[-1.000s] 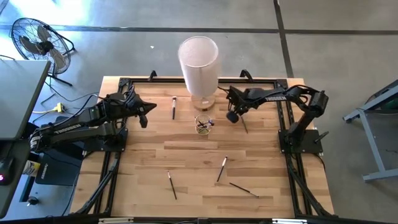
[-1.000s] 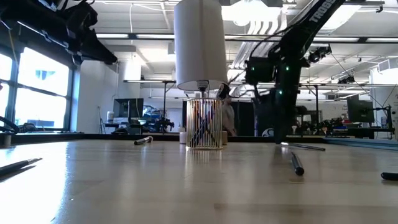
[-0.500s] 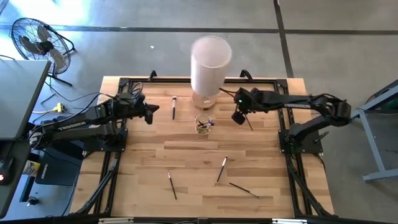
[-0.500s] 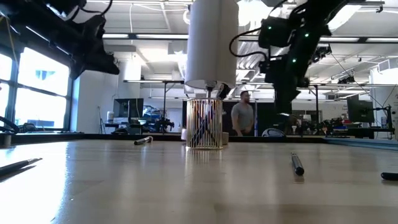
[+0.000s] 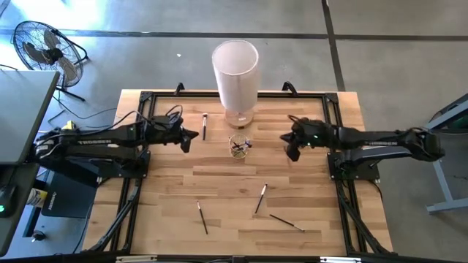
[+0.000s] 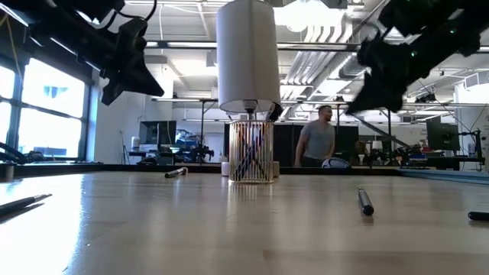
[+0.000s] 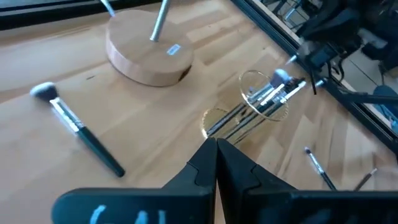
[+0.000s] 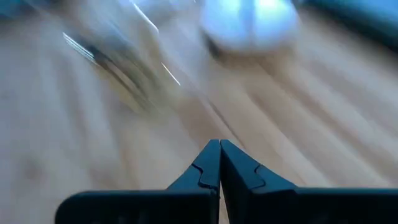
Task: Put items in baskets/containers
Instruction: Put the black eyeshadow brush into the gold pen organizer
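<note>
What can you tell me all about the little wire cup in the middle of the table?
The wire cup is small and gold-coloured, with open sides. It stands upright on the wooden table, just in front of the tall white cylinder. Several thin makeup brushes lean inside it, their ends poking well above the rim. Neither tool touches it; it sits between the left tool and the right tool.

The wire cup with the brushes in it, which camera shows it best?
The left wrist view: the wire cup is close, brushes visible inside. The high view shows it small, the low view side-on before the white cylinder; the right wrist view is blurred.
</note>
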### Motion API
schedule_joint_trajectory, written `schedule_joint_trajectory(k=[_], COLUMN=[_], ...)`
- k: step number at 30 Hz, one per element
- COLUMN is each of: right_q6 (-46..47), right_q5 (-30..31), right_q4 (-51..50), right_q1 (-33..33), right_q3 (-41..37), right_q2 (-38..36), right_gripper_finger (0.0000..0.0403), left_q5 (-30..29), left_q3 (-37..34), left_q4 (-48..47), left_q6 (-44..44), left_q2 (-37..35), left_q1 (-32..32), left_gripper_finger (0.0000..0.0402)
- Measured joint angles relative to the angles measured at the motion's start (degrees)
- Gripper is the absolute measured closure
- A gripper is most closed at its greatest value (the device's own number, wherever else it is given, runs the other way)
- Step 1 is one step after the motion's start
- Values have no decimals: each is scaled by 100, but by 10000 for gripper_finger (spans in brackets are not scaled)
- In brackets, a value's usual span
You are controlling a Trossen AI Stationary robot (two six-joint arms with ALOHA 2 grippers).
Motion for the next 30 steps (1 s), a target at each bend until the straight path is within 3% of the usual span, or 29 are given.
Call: schedule_joint_trajectory(k=[5, 10, 15, 21, 30], right_q6=[-1551, -2165, -2843, -3352, -3354], right_q5=[-26, 123, -596, -1381, -1394], right_q4=[3855, 5754, 5952, 5447, 4935], right_q1=[518, 550, 370, 129, 3], right_q3=[-726, -407, 732, 1967, 1943], right_q2=[312, 1325, 2442, 3595, 4401], right_gripper_finger=[403, 403, 403, 403, 402], left_q5=[-141, -150, -156, -84, 143], left_q3=[0, 2, 2, 2, 2], left_q4=[285, 490, 665, 845, 828], left_q6=[-15, -15, -15, -8, -5], left_q2=[293, 538, 788, 859, 859], left_q1=[-306, -372, -357, -357, -357], left_gripper_finger=[401, 401, 401, 401, 401])
